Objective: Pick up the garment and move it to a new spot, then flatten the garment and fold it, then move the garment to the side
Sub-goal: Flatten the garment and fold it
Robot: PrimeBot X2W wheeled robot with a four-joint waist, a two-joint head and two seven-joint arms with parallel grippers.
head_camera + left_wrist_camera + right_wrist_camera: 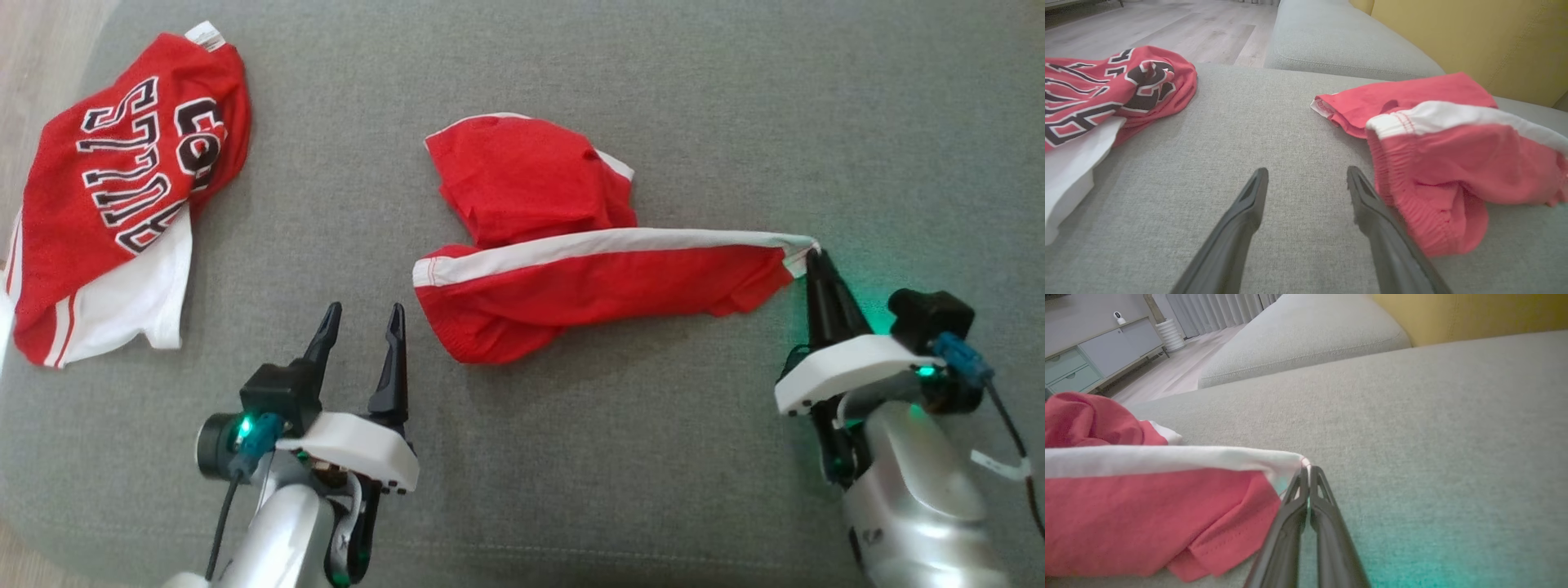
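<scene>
So, looking down at a grey couch cushion (653, 73) with red shorts (604, 286) lying rumpled about in the middle, one leg pulled out long toward the right. Got a white stripe (604, 242) running along the upper edge of that stretched leg.

Seeing the right gripper (816, 257) pinched on the far right end of the stripe, right at the hem corner. Fingers squeezed together there, just a bit of cloth caught at the tips. Same story from the right wrist view, with the corner tugged up to a point.

Finding the left gripper (365, 310) hanging near the elastic waistband (1392, 196) at the left end of the shorts. Fingers spread wide, holding nothing. Can't tell from the left wrist view about the nearer finger brushing the cloth or not.

Over at the far left, spotting a red jersey (106, 188) in a heap, well apart from the shorts. Can read "ULLS" in black letters outlined in white, plus part of another letter lost in a fold. Can't make out the other dark characters beside it, too crumpled. Also a white tag (206, 34) at the jersey's top edge, too small to read. And a little white label (1321, 107) with red print on the folded-back part of the shorts, unreadable too.
</scene>
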